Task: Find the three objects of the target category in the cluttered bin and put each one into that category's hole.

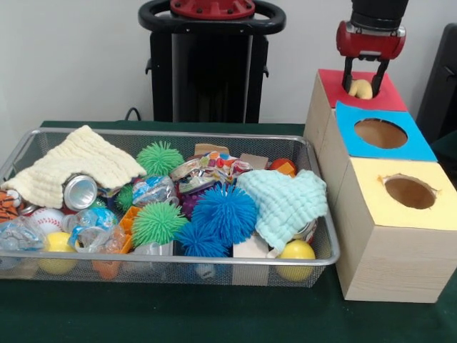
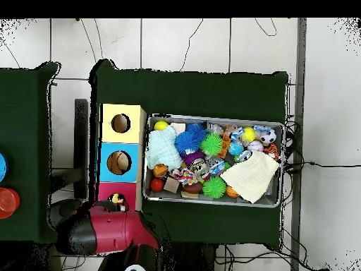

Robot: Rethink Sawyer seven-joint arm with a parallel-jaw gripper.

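Gripper point(image 1: 363, 80) hangs over red-topped box point(image 1: 385, 98), far right; black fingers point(image 1: 348, 73) closed round pale yellow-tan plush toy point(image 1: 361, 88), right at hole, which toy hides. Wire bin point(image 1: 323, 261) sits left of boxes, packed with clutter. Tiger-striped plush point(image 1: 8, 206) at bin's left edge, under cream cloth point(image 1: 77, 166).

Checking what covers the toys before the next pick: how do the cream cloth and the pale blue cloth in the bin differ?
The cream cloth lies at the bin's end far from the boxes, draped over a can; the pale blue cloth lies at the end beside the boxes, over a yellow ball. The cream one spreads wider. Both are soft, textured and rumpled atop the clutter.
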